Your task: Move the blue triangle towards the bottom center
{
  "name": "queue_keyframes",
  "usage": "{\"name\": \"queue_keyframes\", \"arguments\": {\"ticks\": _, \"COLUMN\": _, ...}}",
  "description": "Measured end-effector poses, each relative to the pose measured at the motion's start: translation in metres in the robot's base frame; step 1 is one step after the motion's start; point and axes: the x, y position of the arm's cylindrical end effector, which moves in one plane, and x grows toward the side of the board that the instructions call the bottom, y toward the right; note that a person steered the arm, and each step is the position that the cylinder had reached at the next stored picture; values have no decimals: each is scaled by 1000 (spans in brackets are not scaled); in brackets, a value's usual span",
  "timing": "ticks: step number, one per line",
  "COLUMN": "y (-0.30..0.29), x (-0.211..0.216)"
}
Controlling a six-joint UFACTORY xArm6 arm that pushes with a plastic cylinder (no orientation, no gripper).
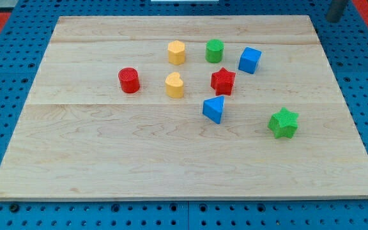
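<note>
The blue triangle [214, 109] lies a little right of the board's middle. Just above it is a red star [223, 81]. My rod shows only at the view's top right corner, and its tip [332, 18] is past the board's top right corner, far from the blue triangle and touching no block. The nearest block to the tip is a blue cube [250, 60].
A green cylinder [214, 50] and a yellow hexagon [176, 52] sit near the top middle. A yellow heart-like block [174, 85] and a red cylinder [129, 80] lie left of the red star. A green star [283, 123] lies right of the triangle. The wooden board [107, 166] rests on a blue pegboard.
</note>
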Motion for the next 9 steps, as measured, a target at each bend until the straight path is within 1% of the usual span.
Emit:
{"name": "queue_keyframes", "arguments": {"ticks": 1, "y": -20, "x": 25}}
{"name": "queue_keyframes", "arguments": {"ticks": 2, "y": -48, "x": 81}}
{"name": "queue_keyframes", "arguments": {"ticks": 4, "y": -86, "x": 192}}
{"name": "queue_keyframes", "arguments": {"ticks": 5, "y": -106, "x": 198}}
{"name": "queue_keyframes", "arguments": {"ticks": 7, "y": -168, "x": 230}}
{"name": "queue_keyframes", "arguments": {"ticks": 8, "y": -219, "x": 236}}
{"name": "queue_keyframes", "arguments": {"ticks": 9, "y": -255, "x": 237}}
